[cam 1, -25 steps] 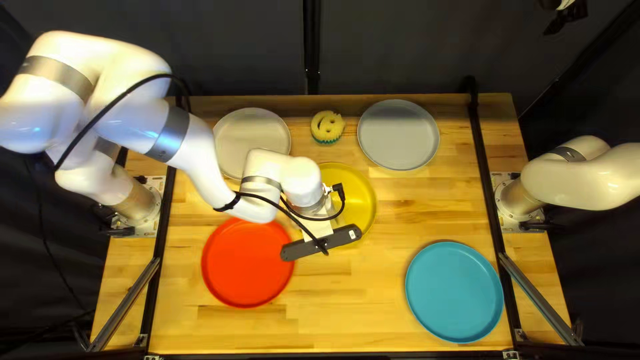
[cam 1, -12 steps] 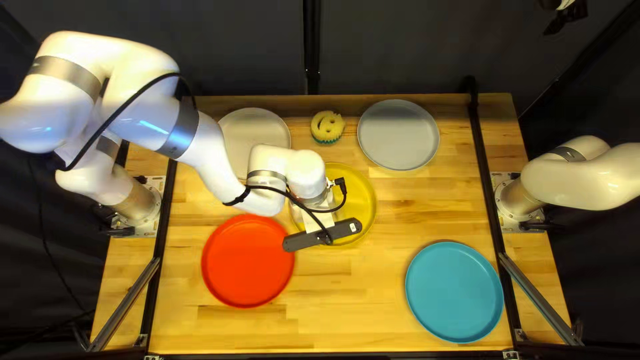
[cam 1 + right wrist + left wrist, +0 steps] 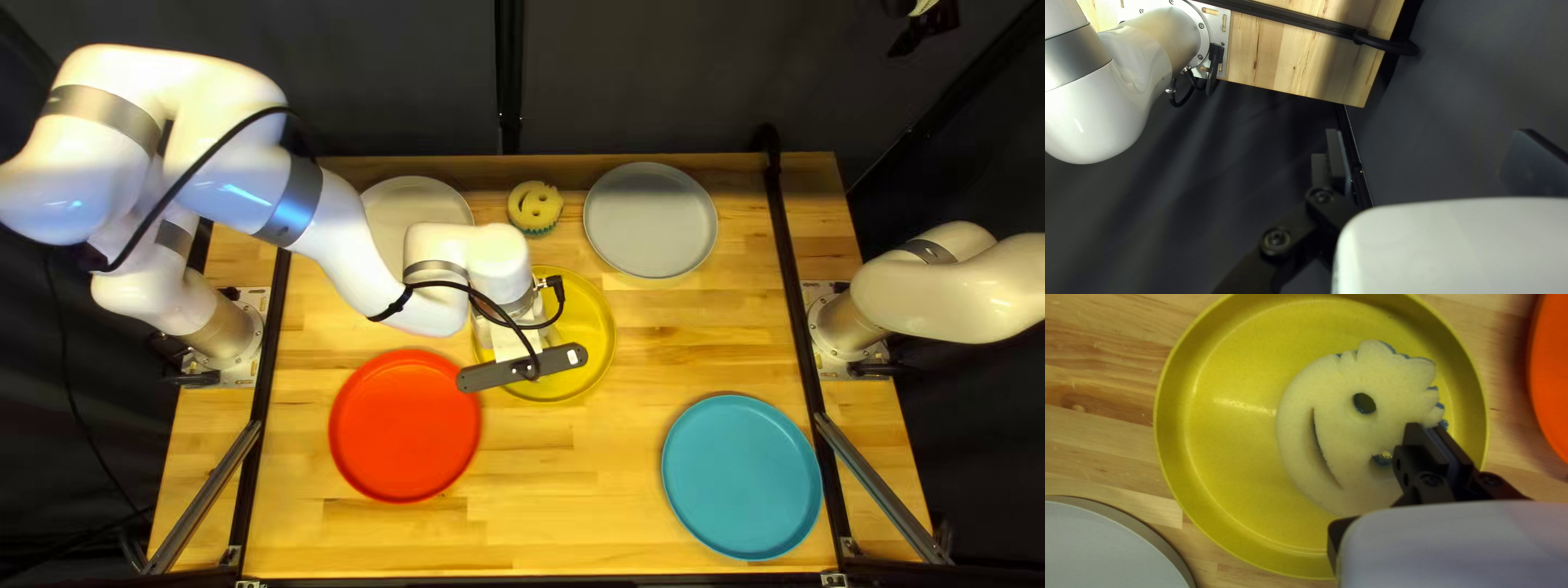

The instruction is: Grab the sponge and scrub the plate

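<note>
Over the yellow plate (image 3: 593, 338), the left gripper (image 3: 523, 368) points down in the top left view, its fingertips hidden by its own body. The left wrist view has this gripper (image 3: 1428, 429) with its fingers close together, pinching the scalloped side of a pale yellow smiley sponge (image 3: 1339, 424). Blue shows along that sponge's edge, and its face lies over the yellow plate (image 3: 1225, 452); contact underneath cannot be seen. My right gripper (image 3: 1434, 158) has widely spread fingers with nothing between them, away from the table.
Another smiley sponge (image 3: 535, 207) sits near the far edge, between a whitish plate (image 3: 408, 212) and a grey plate (image 3: 651, 220). A red plate (image 3: 404, 426) is left of the yellow one, nearer the front. A blue plate (image 3: 741, 477) lies front right.
The left gripper has moved toward the table's far edge over the yellow plate, with a small shift right at first. The right arm looks still.
</note>
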`<state>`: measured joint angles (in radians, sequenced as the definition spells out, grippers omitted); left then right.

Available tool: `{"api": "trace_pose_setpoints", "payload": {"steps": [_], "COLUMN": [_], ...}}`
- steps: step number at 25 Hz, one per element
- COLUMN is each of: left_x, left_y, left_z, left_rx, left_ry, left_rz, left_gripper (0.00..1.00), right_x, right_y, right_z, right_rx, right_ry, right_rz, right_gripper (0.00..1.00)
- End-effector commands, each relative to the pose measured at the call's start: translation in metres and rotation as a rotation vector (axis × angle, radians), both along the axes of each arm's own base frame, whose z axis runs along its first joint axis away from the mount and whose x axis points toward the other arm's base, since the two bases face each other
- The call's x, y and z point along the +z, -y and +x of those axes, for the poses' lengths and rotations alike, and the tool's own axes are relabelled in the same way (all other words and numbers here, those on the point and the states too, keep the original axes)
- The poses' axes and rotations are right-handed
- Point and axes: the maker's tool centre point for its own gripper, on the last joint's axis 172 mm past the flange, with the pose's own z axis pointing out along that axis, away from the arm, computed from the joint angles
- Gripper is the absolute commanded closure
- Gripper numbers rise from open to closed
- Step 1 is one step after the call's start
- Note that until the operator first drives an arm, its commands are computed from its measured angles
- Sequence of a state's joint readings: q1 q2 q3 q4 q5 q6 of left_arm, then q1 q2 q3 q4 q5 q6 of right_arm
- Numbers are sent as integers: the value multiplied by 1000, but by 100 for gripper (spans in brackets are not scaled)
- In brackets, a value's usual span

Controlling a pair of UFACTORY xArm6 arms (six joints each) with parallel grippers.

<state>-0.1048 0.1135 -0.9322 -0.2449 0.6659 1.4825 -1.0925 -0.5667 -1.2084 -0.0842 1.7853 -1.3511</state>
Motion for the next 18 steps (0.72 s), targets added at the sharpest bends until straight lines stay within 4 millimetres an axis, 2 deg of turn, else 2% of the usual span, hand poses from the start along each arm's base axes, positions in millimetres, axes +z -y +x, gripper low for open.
{"api": "trace_pose_setpoints", "payload": {"steps": [1, 5, 11, 18], "left_x": [0, -3, -13, -36], "left_y": [0, -1, 6, 17], "left_z": [0, -3, 5, 14], "left_rx": [0, -3, -20, -31], "left_ry": [0, 0, -9, -20], "left_rz": [-1, -9, -8, 3], "left_gripper": [100, 100, 100, 100], "right_x": [0, 0, 0, 0], "right_y": [0, 0, 0, 0], "right_z": [0, 0, 0, 0], "right_rx": [0, 0, 0, 0], "right_ry": [0, 0, 0, 0], "right_rz": [0, 0, 0, 0], "right_gripper": [0, 0, 0, 0]}}
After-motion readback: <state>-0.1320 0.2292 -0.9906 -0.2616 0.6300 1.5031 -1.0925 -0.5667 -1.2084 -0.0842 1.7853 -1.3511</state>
